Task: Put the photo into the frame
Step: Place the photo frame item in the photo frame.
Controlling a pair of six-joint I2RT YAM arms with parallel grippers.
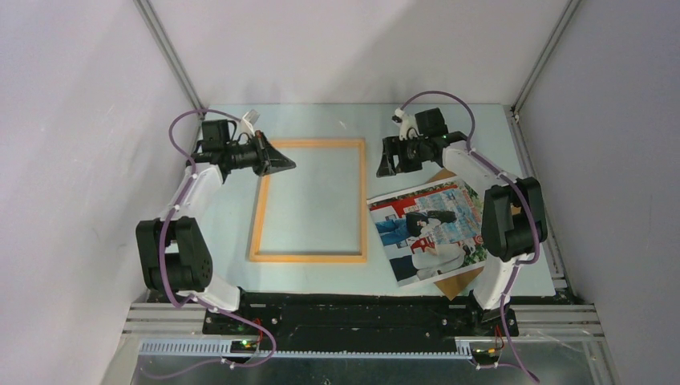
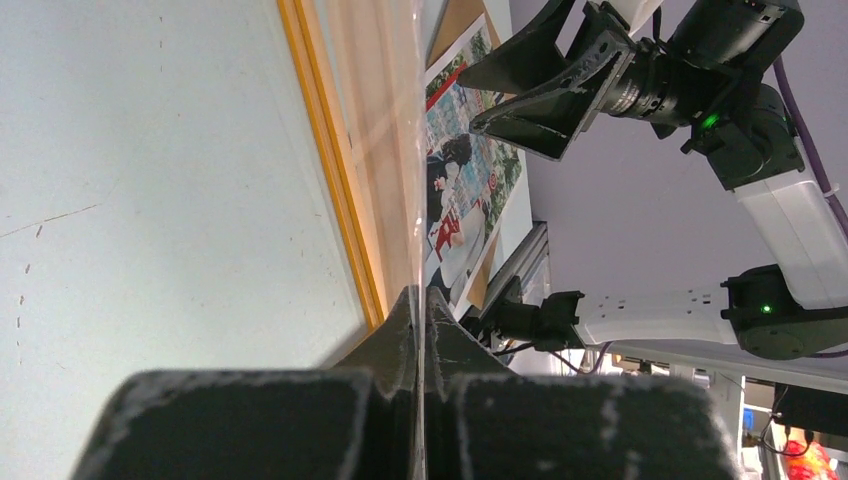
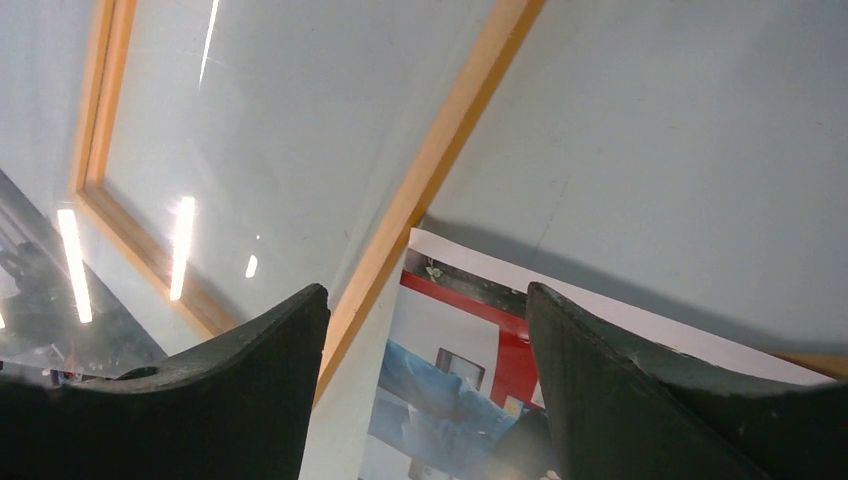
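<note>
The light-orange frame (image 1: 309,200) lies flat left of the table's middle. It also shows in the left wrist view (image 2: 330,170) and the right wrist view (image 3: 450,150). The photo (image 1: 429,228) lies to its right, tilted, on a brown backing board (image 1: 463,282). My left gripper (image 1: 282,163) is at the frame's far-left corner, shut (image 2: 420,295) on the edge of a clear thin pane (image 2: 415,150) that reaches over the frame (image 3: 250,150). My right gripper (image 1: 385,166) is open and empty (image 3: 425,295) above the photo's far-left corner (image 3: 450,350), beside the frame's right rail.
White enclosure walls with metal posts stand on the left, right and back. A metal rail (image 1: 361,317) with both arm bases runs along the near edge. The right arm's elbow (image 1: 509,216) hangs over the photo's right side.
</note>
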